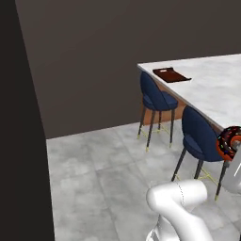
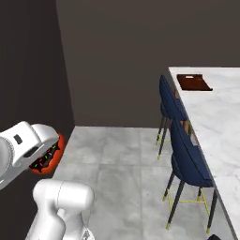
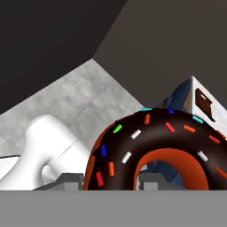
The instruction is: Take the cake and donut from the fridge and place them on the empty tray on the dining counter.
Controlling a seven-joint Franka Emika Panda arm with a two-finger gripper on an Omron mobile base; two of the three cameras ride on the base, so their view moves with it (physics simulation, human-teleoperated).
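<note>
Firmly in the pincer point(image 3: 111, 184), the donut point(image 3: 150, 150), far from tray point(image 1: 171, 75).

Donut point(image 2: 46, 159) at the tool, tray point(image 2: 194, 82) on dining counter point(image 2: 220, 117).

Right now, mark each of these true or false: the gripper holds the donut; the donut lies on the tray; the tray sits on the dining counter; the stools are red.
1. The gripper holds the donut. True.
2. The donut lies on the tray. False: it is carried in the air, far from the tray.
3. The tray sits on the dining counter. True.
4. The stools are red. False: they are blue.
</note>
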